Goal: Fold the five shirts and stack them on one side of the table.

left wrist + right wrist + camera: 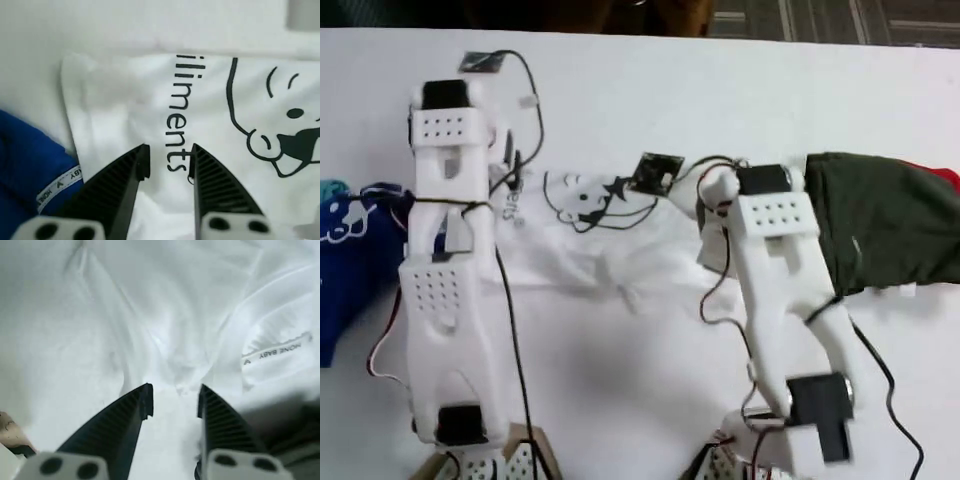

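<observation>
**White printed shirt at table centre, both grippers over it**

Item 1. Left gripper (169,152): the black fingers are held apart and released, with nothing grasped between them. It is placed over the black lettering at one edge of the white shirt (620,250).

Item 2. Right gripper (175,391): the fingers are likewise parted and nothing is gripped. It is set above rumpled white fabric of the same shirt, near a sewn neck label (272,352). Whether the tips touch the cloth cannot be told.

Item 3. White shirt: it is spread between the two arms at mid-table, creased and not folded, with a black cartoon drawing turned up.

Item 4. Blue shirt (350,245): it is laid at the left side of the table, just beside the white shirt, with a teal cloth (332,190) seen at its far edge.

Item 5. Dark green shirt (880,235): it is laid at the right side, beside the right arm, over a red garment (945,178).

Item 6. White table (720,90): all the items are carried on it.
</observation>
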